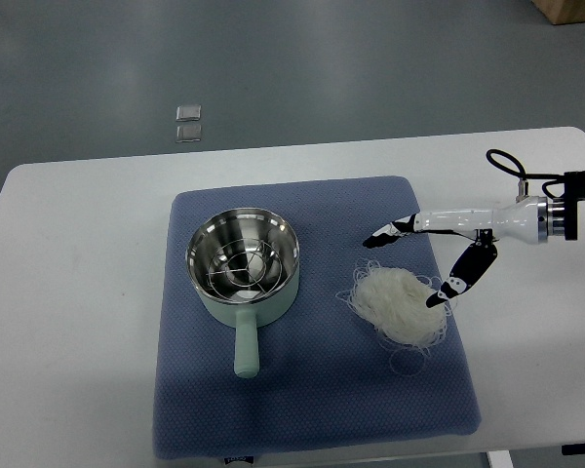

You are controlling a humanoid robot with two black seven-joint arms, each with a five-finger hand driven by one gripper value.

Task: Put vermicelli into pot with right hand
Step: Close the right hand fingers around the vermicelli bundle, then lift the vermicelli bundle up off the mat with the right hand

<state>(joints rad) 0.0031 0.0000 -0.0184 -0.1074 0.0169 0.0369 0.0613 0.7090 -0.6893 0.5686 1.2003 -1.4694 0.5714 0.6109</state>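
White table point(68, 292) fills most of frame, grey floor above. Blue mat point(312, 409) sits centre on the table. Pot point(244, 265) on mat's left-centre part, pale green outside, shiny steel inside with a wire rack in it, handle point(246, 348) pointing toward bottom of frame. Vermicelli point(395, 304), a loose white tangle, lies on mat right of centre, apart from the pot, a few stray loops trailing toward lower right. Right hand point(439, 255) comes in from the right edge, white arm with black cable loop near upper right. Fingers spread wide: one point(390, 234) stretches left above the vermicelli's upper edge, another point(463, 273) angles down with its tip at the pile's right edge. Nothing pinched; actual contact with strands unclear. Two small clear squares point(188, 122) on floor, upper left.
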